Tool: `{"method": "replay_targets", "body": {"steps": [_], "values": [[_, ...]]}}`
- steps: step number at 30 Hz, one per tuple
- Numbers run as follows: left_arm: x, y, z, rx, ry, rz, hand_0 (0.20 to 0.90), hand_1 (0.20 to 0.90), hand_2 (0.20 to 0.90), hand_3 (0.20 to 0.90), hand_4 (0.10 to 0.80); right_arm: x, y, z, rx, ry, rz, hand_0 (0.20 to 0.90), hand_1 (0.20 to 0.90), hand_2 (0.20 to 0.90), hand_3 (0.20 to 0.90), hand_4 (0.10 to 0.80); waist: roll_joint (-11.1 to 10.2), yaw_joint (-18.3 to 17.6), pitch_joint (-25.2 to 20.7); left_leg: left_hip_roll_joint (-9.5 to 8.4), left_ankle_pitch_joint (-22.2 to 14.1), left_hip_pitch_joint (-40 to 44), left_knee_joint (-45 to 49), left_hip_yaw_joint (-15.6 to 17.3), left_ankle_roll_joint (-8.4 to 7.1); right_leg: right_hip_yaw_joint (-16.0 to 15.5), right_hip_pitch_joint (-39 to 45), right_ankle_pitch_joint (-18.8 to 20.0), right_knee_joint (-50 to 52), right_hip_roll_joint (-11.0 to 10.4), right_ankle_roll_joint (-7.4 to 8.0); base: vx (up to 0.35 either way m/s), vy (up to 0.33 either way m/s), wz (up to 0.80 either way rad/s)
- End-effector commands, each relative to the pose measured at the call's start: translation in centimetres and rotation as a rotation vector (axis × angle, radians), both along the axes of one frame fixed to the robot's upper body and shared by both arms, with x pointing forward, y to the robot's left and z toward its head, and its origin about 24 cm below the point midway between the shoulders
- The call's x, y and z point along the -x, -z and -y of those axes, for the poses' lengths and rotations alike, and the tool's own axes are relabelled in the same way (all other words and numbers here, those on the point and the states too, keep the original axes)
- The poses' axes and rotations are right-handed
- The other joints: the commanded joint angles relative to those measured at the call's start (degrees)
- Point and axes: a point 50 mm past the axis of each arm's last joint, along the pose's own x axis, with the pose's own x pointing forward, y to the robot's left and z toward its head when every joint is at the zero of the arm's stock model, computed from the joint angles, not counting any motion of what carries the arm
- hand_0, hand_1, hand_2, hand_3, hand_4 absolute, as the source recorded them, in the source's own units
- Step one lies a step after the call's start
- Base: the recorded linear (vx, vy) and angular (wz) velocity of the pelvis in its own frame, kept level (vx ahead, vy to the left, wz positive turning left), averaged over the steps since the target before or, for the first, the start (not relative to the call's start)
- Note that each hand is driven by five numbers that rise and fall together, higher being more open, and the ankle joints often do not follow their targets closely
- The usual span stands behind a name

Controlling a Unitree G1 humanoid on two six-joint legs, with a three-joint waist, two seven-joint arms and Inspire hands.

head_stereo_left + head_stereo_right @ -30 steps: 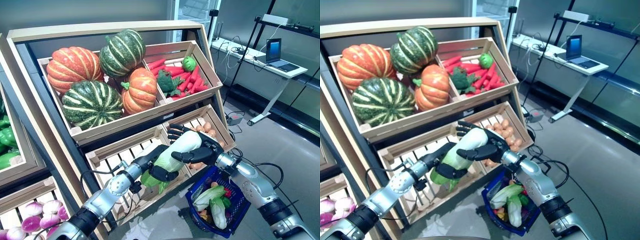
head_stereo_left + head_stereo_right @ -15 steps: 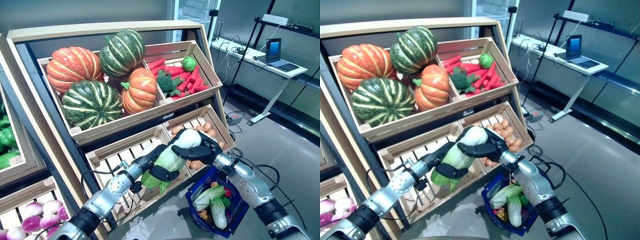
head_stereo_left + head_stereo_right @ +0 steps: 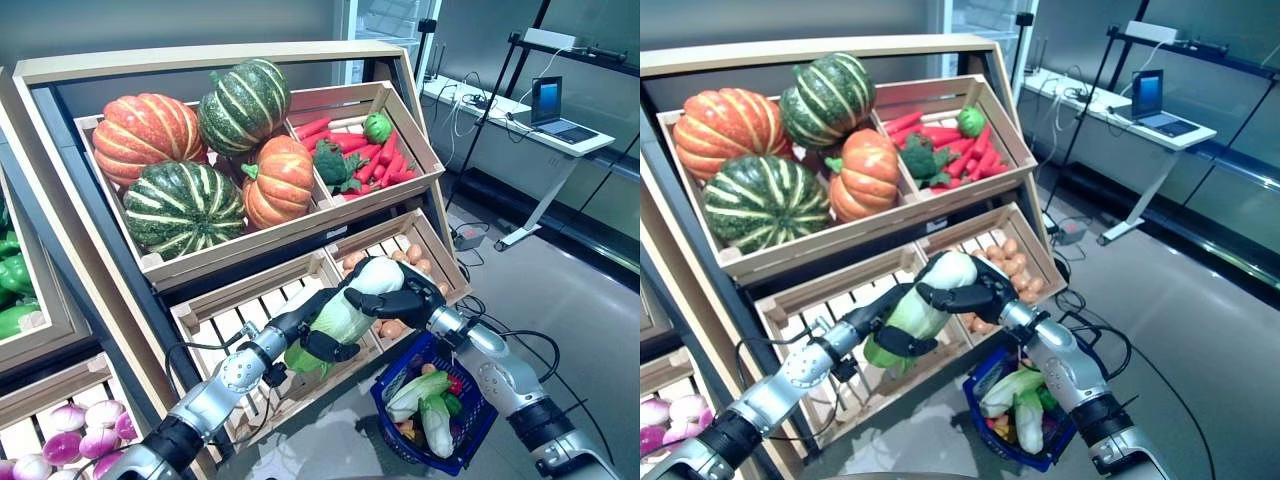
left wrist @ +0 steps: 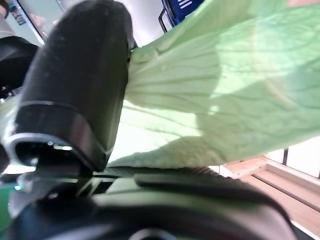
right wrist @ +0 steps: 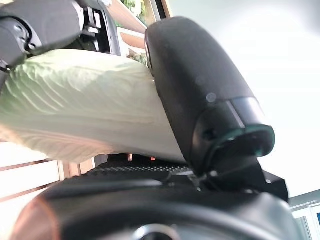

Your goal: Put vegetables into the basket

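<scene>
A white desk [image 3: 520, 112] carrying an open laptop [image 3: 556, 108] stands by dark shelving [image 3: 560, 42] on a glossy grey floor [image 3: 590, 280].

cabbage [image 3: 345, 312]: pale green, white at the top
basket [image 3: 470, 432]: blue
pumpkins [image 3: 148, 131]: orange, ribbed
striped pumpkins [image 3: 184, 207]: dark green, cream stripes
carrots [image 3: 385, 165]: red
hands [image 3: 400, 303]: black

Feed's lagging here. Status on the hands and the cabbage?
Left hand opening, right hand shut on cabbage. Cabbage held in front of lower crate, basket below right. Nothing in the way.
</scene>
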Motion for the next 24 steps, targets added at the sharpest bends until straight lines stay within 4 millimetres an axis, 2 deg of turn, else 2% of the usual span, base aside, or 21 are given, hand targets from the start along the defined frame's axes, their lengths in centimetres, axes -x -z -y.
{"method": "replay_targets", "body": {"steps": [1, 6, 7, 9, 10, 12, 13, 19, 21, 24], "values": [[-1.2, -2.0, 2.4, 0.105, 0.085, 0.138, 0.9, 0.9, 0.9, 0.9, 0.8, -2.6, -8.5, -0.5, -0.321, 0.044, 0.32, 0.3, 0.3, 0.3, 0.3, 0.4, 0.7, 0.6, -0.6, 2.12, -5.4, 1.7, 0.5, 1.5, 0.5, 0.2, -0.6, 0.4, 0.1, -2.7, -0.49, 0.0, 0.0, 0.0], [-0.8, -1.2, 0.6, 0.067, 0.033, 0.122, 0.9, 0.9, 0.9, 0.9, 0.8, -2.3, -7.5, 1.8, -0.232, 0.12, 0.313, 0.3, 0.3, 0.3, 0.3, 0.4, 0.7, 0.5, -0.4, 2.3, -5.1, 1.5, 0.5, 2.0, 0.54, 0.2, -1.0, 0.7, 0.1, -2.7, -0.46, -0.004, -0.001, -0.01], [-0.6, -1.0, -0.2, 0.023, 0.024, 0.129, 0.9, 0.9, 0.9, 0.9, 0.8, -2.2, -7.2, 3.0, -0.204, 0.162, 0.31, 0.3, 0.3, 0.3, 0.3, 0.4, 0.6, 0.4, -0.3, 2.34, -5.0, 1.4, 0.5, 2.2, 0.53, 0.2, -1.1, 0.8, 0.1, -2.7, -0.42, 0.0, 0.0, 0.0], [-0.5, -0.8, -1.0, -0.002, 0.008, 0.122, 0.9, 0.9, 0.9, 0.9, 0.8, -2.2, -7.2, 4.0, -0.191, 0.198, 0.309, 0.3, 0.3, 0.3, 0.3, 0.4, 0.6, 0.4, -0.2, 2.38, -5.0, 1.3, 0.5, 2.3, 0.52, 0.1, -1.2, 0.9, 0.1, -2.7, -0.39, 0.0, 0.0, 0.0], [-0.4, -0.5, -1.9, -0.031, -0.016, 0.111, 0.9, 0.9, 0.9, 0.9, 0.8, -2.2, -7.2, 5.4, -0.179, 0.238, 0.315, 0.3, 0.3, 0.3, 0.3, 0.4, 0.6, 0.2, -0.1, 2.46, -4.9, 1.2, 0.5, 2.5, 0.52, 0.2, -1.4, 1.0, 0.1, -2.7, -0.36, 0.0, 0.0, 0.0], [-0.4, -0.1, -2.6, -0.056, -0.042, 0.098, 0.9, 0.9, 0.9, 0.9, 0.8, -2.2, -7.3, 6.2, -0.168, 0.265, 0.323, 0.3, 0.3, 0.3, 0.3, 0.4, 0.6, 0.1, 0.1, 2.53, -4.8, 1.1, 0.5, 2.6, 0.47, 0.3, -1.6, 1.0, 0.1, -2.6, -0.32, -0.035, -0.004, -0.04], [-0.5, 0.2, -3.5, -0.084, -0.07, 0.09, 0.9, 0.9, 0.9, 0.9, 0.8, -2.2, -7.5, 7.3, -0.145, 0.297, 0.334, 0.3, 0.3, 0.3, 0.3, 0.4, 0.6, -0.2, 0.3, 2.6, -4.7, 1.0, 0.5, 2.7, 0.37, 0.4, -1.8, 1.1, 0.1, -2.6, -0.28, -0.036, 0.0, -0.06], [-0.7, 0.7, -5.0, -0.143, -0.128, 0.093, 0.9, 0.9, 0.9, 0.9, 0.8, -2.2, -7.5, 9.6, -0.074, 0.369, 0.322, 0.3, 0.3, 0.3, 0.3, 0.4, 0.6, -1.2, 0.7, 2.86, -4.5, 0.8, 0.5, 3.5, 0.12, 1.1, -2.2, 1.2, 0.1, -2.4, -0.25, -0.021, 0.007, -0.07], [-0.9, 1.0, -5.7, -0.149, -0.183, 0.075, 0.9, 0.9, 0.9, 0.9, 0.8, -2.1, -7.3, 11.3, -0.029, 0.427, 0.297, 0.3, 0.3, 0.3, 0.3, 0.4, 0.5, -1.8, 1.0, 2.96, -4.5, 0.8, 0.5, 3.8, -0.01, 1.4, -2.4, 1.2, 0.1, -2.3, -0.28, -0.007, 0.002, -0.02], [-1.0, 1.3, -6.2, -0.148, -0.221, 0.066, 0.9, 0.9, 0.9, 0.9, 0.8, -1.9, -7.4, 12.5, -0.014, 0.46, 0.292, 0.3, 0.3, 0.3, 0.3, 0.4, 0.4, -2.0, 1.1, 3.0, -4.5, 0.8, 0.5, 3.9, -0.07, 1.6, -2.4, 1.2, 0.1, -2.2, -0.31, 0.0, 0.0, 0.0]]}}
